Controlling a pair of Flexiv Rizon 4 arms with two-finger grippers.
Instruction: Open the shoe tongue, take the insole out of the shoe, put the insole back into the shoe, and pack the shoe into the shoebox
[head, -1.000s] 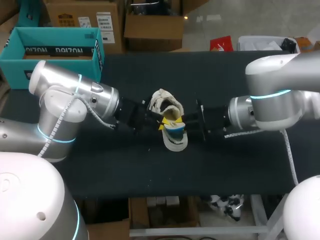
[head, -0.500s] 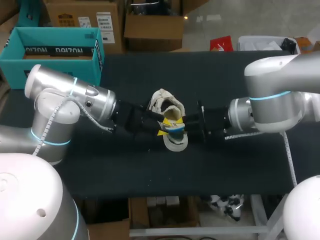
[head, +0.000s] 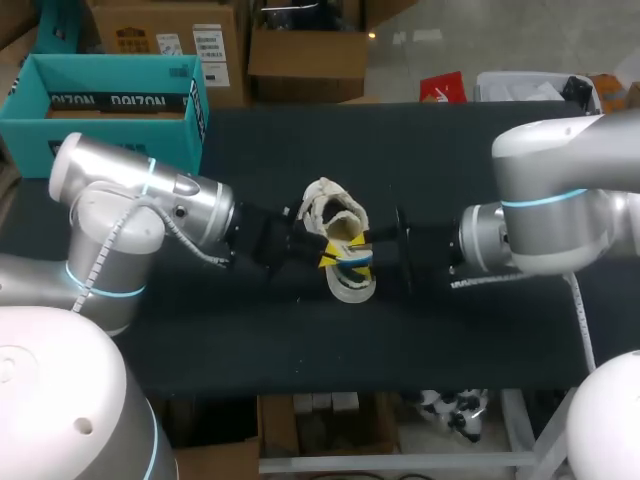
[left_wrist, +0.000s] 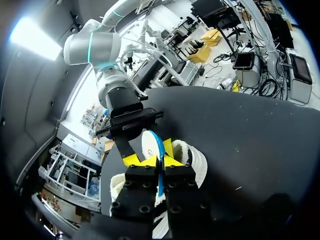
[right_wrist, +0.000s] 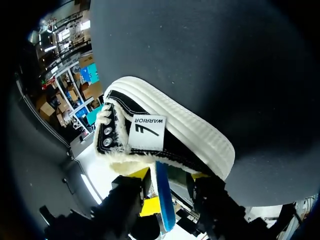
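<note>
Black and bare around its middle, the table (head: 480, 330) carries the one thing that matters here: a fleece-lined shoe (head: 335, 212) lying near the centre with its opening turned up. The insole (head: 350, 262), white with a blue edge, stands on edge and rises out of that opening.

The left gripper (head: 328, 258) has hold of it. From the left wrist camera, both yellow tips press the thin blue edge from either side and are almost closed. The pinch is on the insole alone, not on the shoe. I read this as the step of putting the insole back into the shoe, gripped this way so that it can slide in along the shoe's length.

The right gripper (head: 378, 245) sits just beside the shoe on the opposite side, at the collar. Most likely it is there to handle the insole, its open fingers on either side of it. It is not clamping the shoe at this moment.

Further out, the two forearms meet over the shoe from opposite sides, so the space right above it is crowded. The teal shoebox (head: 110, 64) stands open at the far left corner, well apart from the shoe. The bulky left arm (head: 150, 195) lies between the two. To my eye, that arm will have to clear out of the way before the shoe can travel to the box.
</note>
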